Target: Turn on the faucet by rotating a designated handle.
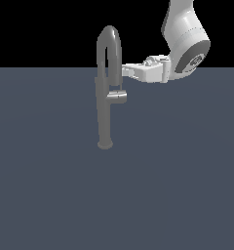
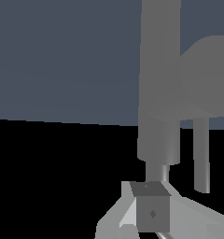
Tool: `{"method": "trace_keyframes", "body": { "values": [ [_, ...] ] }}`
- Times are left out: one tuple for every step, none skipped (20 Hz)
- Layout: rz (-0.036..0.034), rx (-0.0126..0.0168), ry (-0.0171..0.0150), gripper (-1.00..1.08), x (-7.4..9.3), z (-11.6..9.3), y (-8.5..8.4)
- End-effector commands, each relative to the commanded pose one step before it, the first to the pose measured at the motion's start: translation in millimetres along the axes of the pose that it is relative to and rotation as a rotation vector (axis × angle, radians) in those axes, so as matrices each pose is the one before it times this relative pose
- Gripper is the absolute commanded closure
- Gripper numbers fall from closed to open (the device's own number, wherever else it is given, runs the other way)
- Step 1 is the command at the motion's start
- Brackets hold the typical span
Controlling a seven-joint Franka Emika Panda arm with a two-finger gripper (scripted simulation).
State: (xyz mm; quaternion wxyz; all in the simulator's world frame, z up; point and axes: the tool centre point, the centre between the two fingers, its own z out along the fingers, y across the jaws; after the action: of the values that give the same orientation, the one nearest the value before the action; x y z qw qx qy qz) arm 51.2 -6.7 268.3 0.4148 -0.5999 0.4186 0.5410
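The faucet [image 1: 104, 117] is a tall slim grey column on a small round base, with a high gooseneck spout [image 1: 109, 31] arching over it. The handle [image 1: 118, 97] is a short stubby grey cylinder sticking out of the column toward the exterior view's right. My gripper [image 1: 124, 71] reaches in level from the exterior view's right and ends beside the spout, above the handle and apart from it. In the wrist view the fingertips [image 2: 151, 212] appear pressed together and empty, close to the column [image 2: 159, 93], with the handle [image 2: 208, 79] and its thin lever rod beside it.
The faucet stands on a flat blue-grey floor [image 1: 177, 185]. The white arm [image 1: 187, 44] comes down from the upper part of the exterior view's right. Nothing else shows.
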Motion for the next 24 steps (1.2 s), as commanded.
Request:
{"method": "trace_keyframes", "body": {
  "values": [
    [0.02219, 0.02543, -0.03156, 1.08, 8.72, 0.76, -2.96],
    [0.00670, 0.00742, -0.00917, 1.08, 2.77, 0.25, -0.76],
    [0.00567, 0.00629, -0.00777, 1.08, 2.35, 0.24, -0.64],
    [0.00466, 0.00517, -0.00638, 1.08, 1.94, 0.20, -0.52],
    [0.00364, 0.00404, -0.00498, 1.08, 1.52, 0.15, -0.41],
    [0.00258, 0.00287, -0.00354, 1.08, 1.08, 0.13, -0.29],
    [0.00156, 0.00174, -0.00214, 1.08, 0.66, 0.07, -0.18],
    [0.00048, 0.00054, -0.00066, 1.08, 0.19, 0.06, -0.06],
    [0.00000, 0.00000, 0.00000, 1.08, 0.00, 0.00, 0.00],
    [0.00000, 0.00000, 0.00000, 1.08, 0.00, 0.00, 0.00],
    [0.00000, 0.00000, 0.00000, 1.08, 0.00, 0.00, 0.00],
    [0.00004, -0.00066, 0.00052, 1.08, 0.16, -0.08, 0.20],
    [0.00000, 0.00000, 0.00000, 1.08, -1.07, 0.29, 2.29],
    [0.00018, 0.00042, -0.00052, 1.08, -0.89, -0.08, 2.34],
    [0.00000, 0.00000, 0.00000, 1.08, -1.09, 0.30, 2.35],
    [0.00021, 0.00052, -0.00063, 1.08, -0.88, -0.16, 2.41],
    [0.00000, 0.00000, 0.00000, 1.08, -1.12, 0.30, 2.40],
    [0.00022, 0.00052, -0.00063, 1.08, -0.90, -0.16, 2.46],
    [0.00000, 0.00000, 0.00000, 1.08, -1.14, 0.30, 2.46],
    [0.00023, 0.00052, -0.00063, 1.08, -0.93, -0.16, 2.51],
    [0.00000, 0.00000, 0.00000, 1.08, -1.17, 0.30, 2.52],
    [0.00024, 0.00052, -0.00062, 1.08, -0.95, -0.16, 2.57],
    [0.00000, 0.00000, 0.00000, 1.08, -1.20, 0.29, 2.58],
    [0.00000, 0.00000, 0.00000, 1.08, 0.00, 0.00, 0.00]
  ]
}}
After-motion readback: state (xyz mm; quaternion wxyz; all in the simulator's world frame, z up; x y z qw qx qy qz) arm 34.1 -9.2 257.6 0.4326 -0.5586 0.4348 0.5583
